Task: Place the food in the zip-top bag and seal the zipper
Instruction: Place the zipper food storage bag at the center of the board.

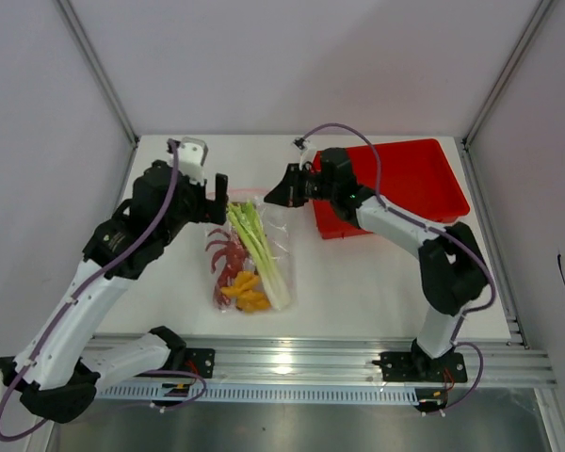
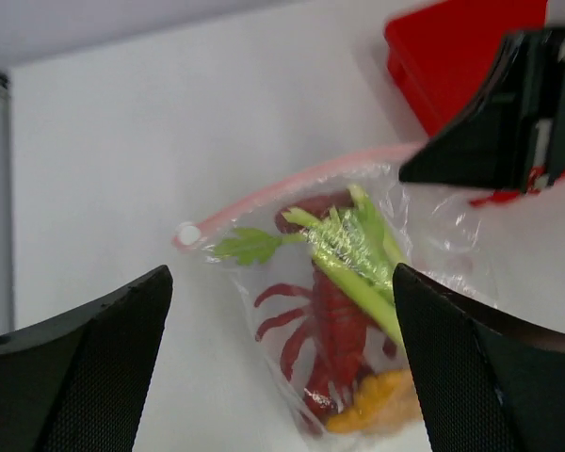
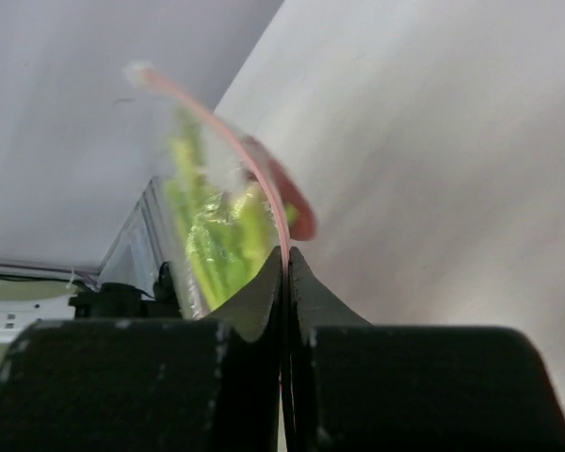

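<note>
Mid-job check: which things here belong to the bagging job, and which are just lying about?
Job:
- zip-top bag
- zipper, pinched by the right gripper
- green stalk, yellow-orange pieces and dark red spiky piece, all inside the bag
- left gripper, open

Lying about:
- red tray, to the right of the bag
</note>
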You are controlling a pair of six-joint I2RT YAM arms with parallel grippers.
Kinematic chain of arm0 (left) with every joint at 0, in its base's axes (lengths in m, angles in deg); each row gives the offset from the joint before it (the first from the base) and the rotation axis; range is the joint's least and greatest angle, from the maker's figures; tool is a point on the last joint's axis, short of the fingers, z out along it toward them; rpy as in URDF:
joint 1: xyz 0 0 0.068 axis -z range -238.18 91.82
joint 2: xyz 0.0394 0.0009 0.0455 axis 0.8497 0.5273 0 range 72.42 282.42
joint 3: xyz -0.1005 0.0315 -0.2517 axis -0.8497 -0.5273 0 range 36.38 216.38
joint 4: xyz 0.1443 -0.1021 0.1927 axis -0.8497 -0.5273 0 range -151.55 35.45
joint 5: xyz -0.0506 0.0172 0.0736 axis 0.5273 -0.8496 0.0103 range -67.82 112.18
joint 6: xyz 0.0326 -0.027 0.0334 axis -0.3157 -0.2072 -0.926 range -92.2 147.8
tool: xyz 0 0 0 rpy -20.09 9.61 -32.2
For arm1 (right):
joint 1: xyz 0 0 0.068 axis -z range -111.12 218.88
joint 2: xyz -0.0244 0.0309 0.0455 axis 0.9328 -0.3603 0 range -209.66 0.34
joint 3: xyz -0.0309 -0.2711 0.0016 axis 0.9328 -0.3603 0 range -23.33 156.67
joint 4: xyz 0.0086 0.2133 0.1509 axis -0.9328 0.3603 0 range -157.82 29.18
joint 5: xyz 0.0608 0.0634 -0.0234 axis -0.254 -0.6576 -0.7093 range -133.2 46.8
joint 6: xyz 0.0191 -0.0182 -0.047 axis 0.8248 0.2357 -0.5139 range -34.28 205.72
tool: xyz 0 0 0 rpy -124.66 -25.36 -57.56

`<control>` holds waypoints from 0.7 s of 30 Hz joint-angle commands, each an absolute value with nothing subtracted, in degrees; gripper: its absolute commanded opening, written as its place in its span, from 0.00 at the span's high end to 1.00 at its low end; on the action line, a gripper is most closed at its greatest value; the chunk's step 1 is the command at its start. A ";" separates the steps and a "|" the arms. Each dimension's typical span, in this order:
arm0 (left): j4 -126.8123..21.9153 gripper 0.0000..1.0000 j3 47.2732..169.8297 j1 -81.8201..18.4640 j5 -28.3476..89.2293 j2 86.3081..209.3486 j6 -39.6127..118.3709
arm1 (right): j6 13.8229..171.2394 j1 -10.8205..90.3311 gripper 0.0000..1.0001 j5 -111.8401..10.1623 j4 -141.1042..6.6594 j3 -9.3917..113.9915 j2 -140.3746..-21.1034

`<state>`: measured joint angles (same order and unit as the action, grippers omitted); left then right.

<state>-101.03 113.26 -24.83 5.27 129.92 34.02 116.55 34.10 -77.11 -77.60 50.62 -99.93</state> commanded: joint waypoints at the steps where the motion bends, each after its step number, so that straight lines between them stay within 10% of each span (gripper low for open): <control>1: -91.84 0.01 118.03 -25.31 -8.22 126.57 31.05 | 115.42 35.57 1.00 -79.75 -83.81 58.91 -106.87; 11: -90.32 0.00 115.58 -25.13 7.48 119.54 34.37 | 110.06 37.85 0.98 -77.30 -74.68 77.99 -125.24; 19: -89.62 0.00 105.21 -25.04 18.93 115.32 42.99 | 104.88 39.26 0.01 -68.17 -60.88 88.37 -131.06; 21: -89.10 0.01 101.70 -25.13 18.14 113.66 45.81 | 103.83 39.53 0.01 -62.73 -56.14 90.38 -129.83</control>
